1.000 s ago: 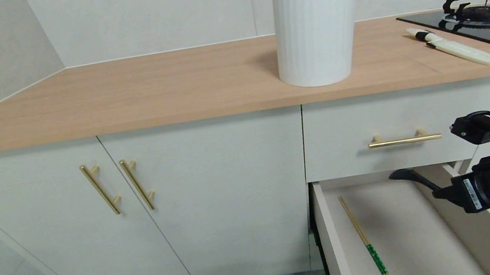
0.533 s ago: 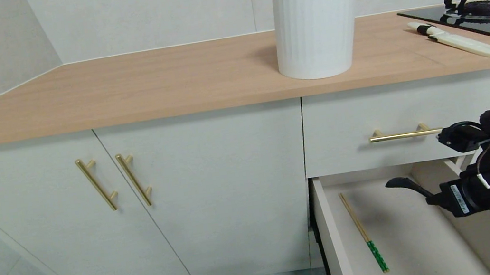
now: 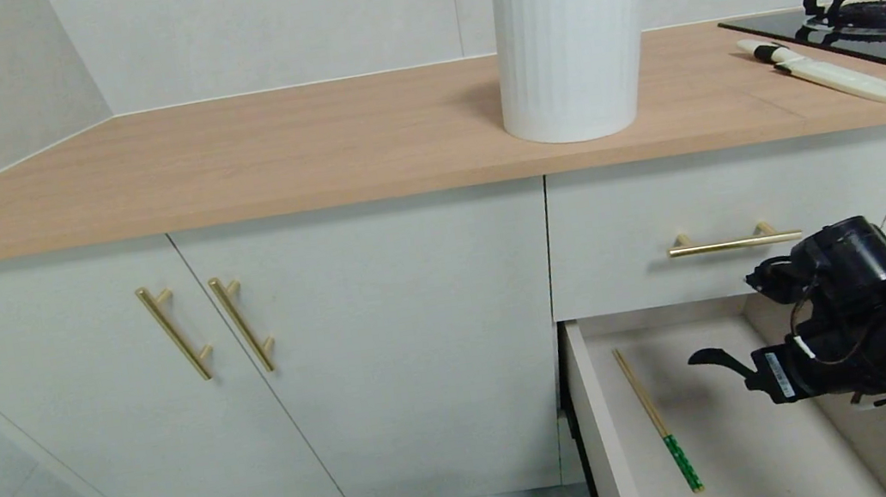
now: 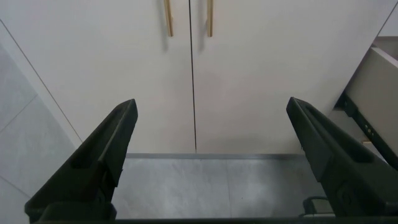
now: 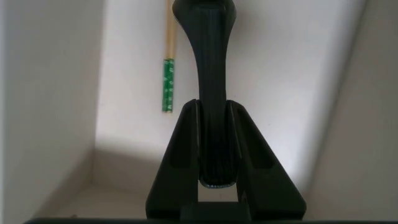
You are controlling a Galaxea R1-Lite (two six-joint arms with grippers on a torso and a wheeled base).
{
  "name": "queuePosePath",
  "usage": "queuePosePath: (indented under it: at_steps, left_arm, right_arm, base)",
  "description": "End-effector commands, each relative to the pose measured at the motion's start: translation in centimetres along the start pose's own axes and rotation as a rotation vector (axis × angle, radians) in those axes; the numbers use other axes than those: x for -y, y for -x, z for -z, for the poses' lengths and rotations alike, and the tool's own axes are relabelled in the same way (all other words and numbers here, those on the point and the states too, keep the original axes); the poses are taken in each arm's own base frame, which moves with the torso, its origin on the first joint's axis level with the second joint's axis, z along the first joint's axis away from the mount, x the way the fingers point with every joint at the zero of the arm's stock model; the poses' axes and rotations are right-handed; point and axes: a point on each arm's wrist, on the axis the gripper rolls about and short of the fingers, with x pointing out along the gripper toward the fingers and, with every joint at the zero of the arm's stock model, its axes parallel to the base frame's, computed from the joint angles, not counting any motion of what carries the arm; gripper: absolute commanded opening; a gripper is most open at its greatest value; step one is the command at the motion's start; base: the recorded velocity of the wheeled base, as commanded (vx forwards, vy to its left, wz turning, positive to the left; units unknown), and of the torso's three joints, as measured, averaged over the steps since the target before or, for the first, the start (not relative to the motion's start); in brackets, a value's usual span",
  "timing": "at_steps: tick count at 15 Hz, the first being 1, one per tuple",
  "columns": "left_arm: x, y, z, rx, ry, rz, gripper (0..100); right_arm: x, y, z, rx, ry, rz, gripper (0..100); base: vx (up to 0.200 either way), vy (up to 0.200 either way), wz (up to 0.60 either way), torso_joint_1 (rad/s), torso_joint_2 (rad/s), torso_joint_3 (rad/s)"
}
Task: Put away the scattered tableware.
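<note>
Over the open drawer (image 3: 748, 448), the right end effector (image 3: 769, 380) grips a black utensil (image 3: 714, 358); the left end effector (image 4: 211, 106) gapes wide.

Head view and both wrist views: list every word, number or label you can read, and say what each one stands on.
White sticker on the right gripper, which holds a black utensil: dark print, too small to read.
Green ends of the chopsticks: pale specks, not legible as characters.
No text can be read.
</note>
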Motion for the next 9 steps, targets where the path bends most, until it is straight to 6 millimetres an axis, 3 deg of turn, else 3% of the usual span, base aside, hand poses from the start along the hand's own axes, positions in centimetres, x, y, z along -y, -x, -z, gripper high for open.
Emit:
queuePosePath:
  at_steps: [1, 5, 9]
  left_arm:
    - [0.0, 0.0, 0.0, 0.000, 0.000, 0.000, 100]
    - [0.0, 0.0, 0.0, 0.000, 0.000, 0.000, 100]
    - [0.0, 0.0, 0.0, 0.000, 0.000, 0.000, 100]
  right_arm:
    - [0.1, -3.3, 0.2, -0.076, -0.029, 0.015, 0]
    - [-0.9, -7.6, 0.8, 0.000, -0.076, 0.060, 0]
    - [-0.8, -10.2, 1.7, 0.021, -0.082, 0.115, 0]
  base:
    - [0.000, 0.000, 0.00, 0.000, 0.00, 0.000]
    - [0.000, 0.000, 0.00, 0.000, 0.00, 0.000]
    - [0.000, 0.000, 0.00, 0.000, 0.00, 0.000]
